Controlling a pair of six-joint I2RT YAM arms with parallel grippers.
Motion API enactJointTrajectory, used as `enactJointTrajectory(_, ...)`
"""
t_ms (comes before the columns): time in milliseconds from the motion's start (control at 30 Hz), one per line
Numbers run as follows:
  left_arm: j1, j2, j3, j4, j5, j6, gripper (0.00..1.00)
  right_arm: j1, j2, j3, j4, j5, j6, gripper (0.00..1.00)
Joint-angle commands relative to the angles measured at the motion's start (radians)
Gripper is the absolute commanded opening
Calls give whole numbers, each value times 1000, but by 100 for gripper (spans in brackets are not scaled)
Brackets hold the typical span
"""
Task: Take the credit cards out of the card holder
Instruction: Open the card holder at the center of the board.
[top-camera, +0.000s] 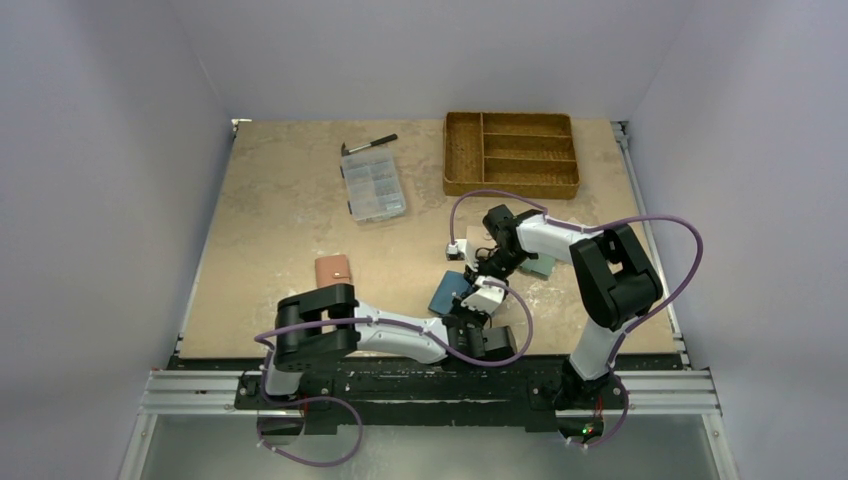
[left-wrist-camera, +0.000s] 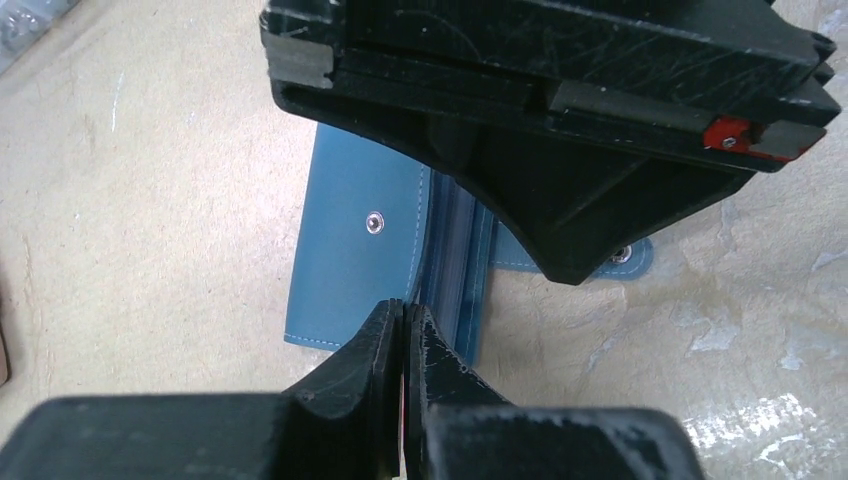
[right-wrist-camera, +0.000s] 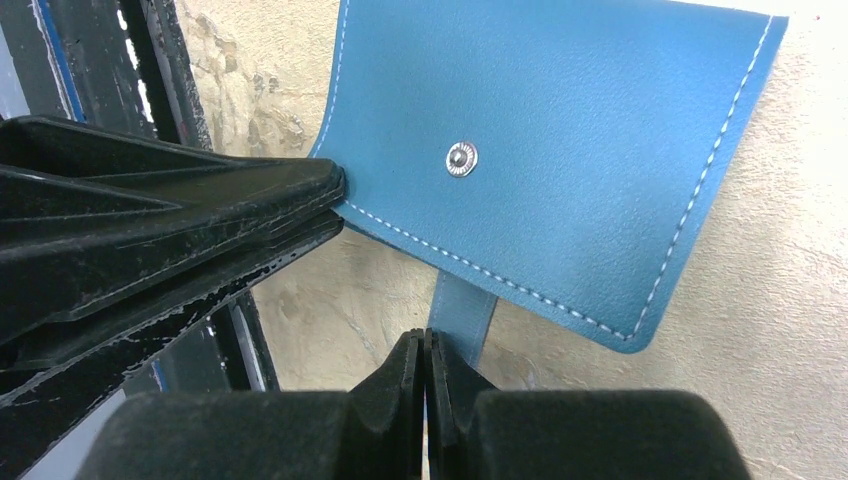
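Left of your left gripper (left-wrist-camera: 404, 322), a pink wallet (top-camera: 333, 271) lies on the table (top-camera: 270, 230), with a clear parts box (top-camera: 372, 188) farther out. That gripper's fingers are clamped on the near edge of the blue card holder (left-wrist-camera: 345, 250). Only the wrist views show this; from above, the arms cover the spot. Your right gripper (right-wrist-camera: 421, 345) has its fingers pressed together beside the tab strap (right-wrist-camera: 462, 312); you cannot tell whether they pinch it. Beyond it stands a wicker tray (top-camera: 510, 152), and to its right the arm overlaps a teal wallet (top-camera: 541, 267).

Even diffuse light, soft shadows; wrist foregrounds blurred.
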Motion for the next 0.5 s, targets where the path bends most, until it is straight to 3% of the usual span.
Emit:
enactJointTrajectory(0,8,-97,-47,65,33,23,0,-9,-6,26,20,43,0,8)
enactJointTrajectory(133,42,-218,-168,210,167,23,0,-18,-33,26,23,36,0,8)
enactJointTrajectory(367,195,-494,-499,611,514,-52,0,-45,-85,24,33,24,-4,9)
enactJointTrajectory(467,236,-559,-570,661,570,-102,0,-50,-104,21,41,23,-5,10)
